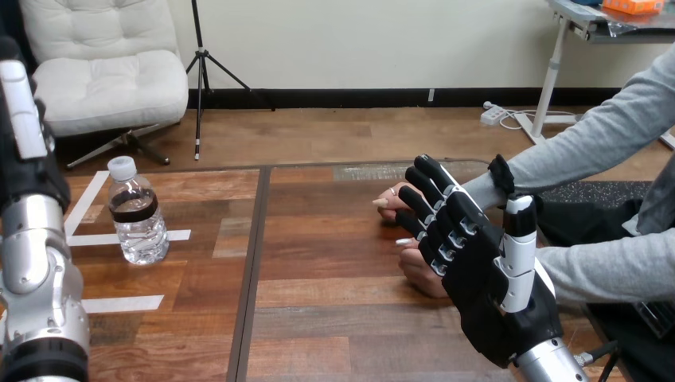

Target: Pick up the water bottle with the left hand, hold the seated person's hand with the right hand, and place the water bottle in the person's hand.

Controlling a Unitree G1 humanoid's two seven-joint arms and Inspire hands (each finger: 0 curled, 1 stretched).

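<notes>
**STATUS: RIGHT HAND OUTSTRETCHED AT THE PERSON'S HANDS; BOTTLE STANDING ON COUNTER**

**1. Right hand.** My right hand (485, 286) comes in from the lower right of the head view and extends over the counter (334, 318). My fingers (434, 177) are straight and slightly apart, clamped on nothing. My thumb (517, 239) stands upright, apart from them.

**2. Person's hands.** Two hands rest at the right half of the counter, each at the end of a grey sleeve. The person's farther hand (388, 200) lies just beyond my fingertips. The person's nearer hand (419, 270) lies partly behind my fingers. My fingers overlap both hands in the view, and I cannot tell whether they touch either one. No finger of mine is curled round either hand.

**3. Left hand.** My left hand (20, 111) is raised at the left edge, above my silver left forearm (32, 247). I cannot tell whether it is open or closed. It is apart from the bottle.

**4. Water bottle.** The water bottle (138, 215) stands upright on the left part of the counter, its white cap on. It stands beside the white tape strips (119, 304), near my left forearm, and well apart from my right hand and the person's hands. Nothing touches it.
</notes>
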